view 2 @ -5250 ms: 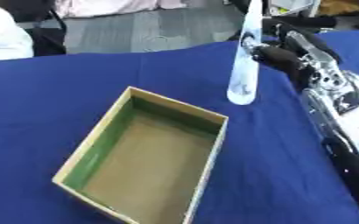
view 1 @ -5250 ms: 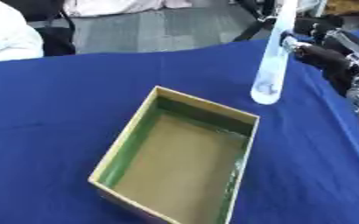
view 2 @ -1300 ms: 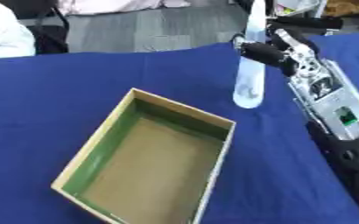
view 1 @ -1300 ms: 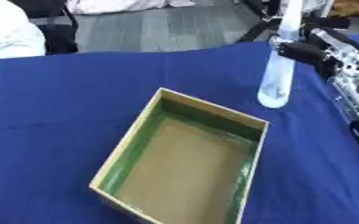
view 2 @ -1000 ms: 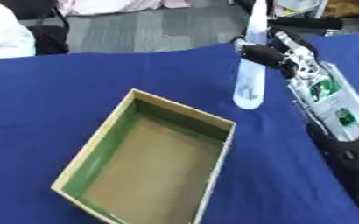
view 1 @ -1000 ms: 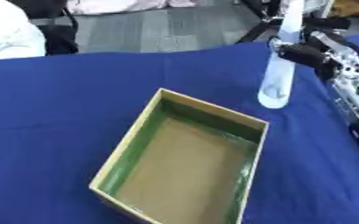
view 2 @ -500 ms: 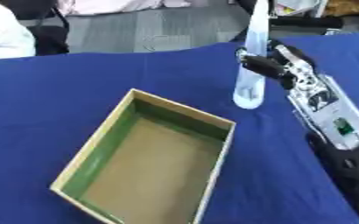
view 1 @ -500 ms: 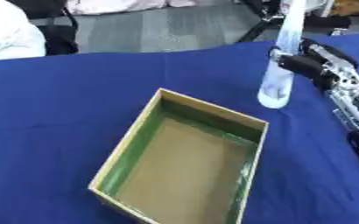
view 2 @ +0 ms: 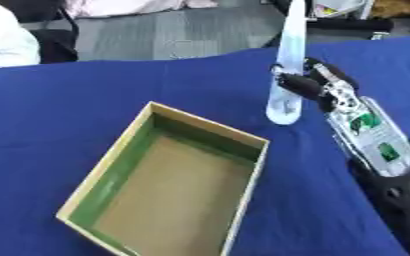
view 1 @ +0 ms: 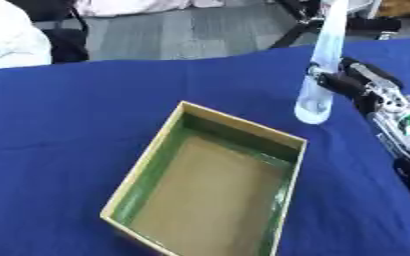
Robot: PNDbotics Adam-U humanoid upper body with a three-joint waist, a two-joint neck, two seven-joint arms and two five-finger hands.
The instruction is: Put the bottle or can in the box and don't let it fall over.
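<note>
— Where's the bottle?
— The tall, clear bottle (view 2: pixel 286 75) stands tilted beyond the box's far right corner; its top is cut off by the frame.
— Held?
— The right robot hand (view 2: pixel 313 85) curls around its lower part.
— The box?
— Open cardboard box (view 1: pixel 147 172), green inner walls, on the blue cloth surface (view 1: pixel 68 125).

You look down from the head, both eyes sharing the table (view 1: pixel 86 115), box (view 1: pixel 208 185) and far edge.
</note>
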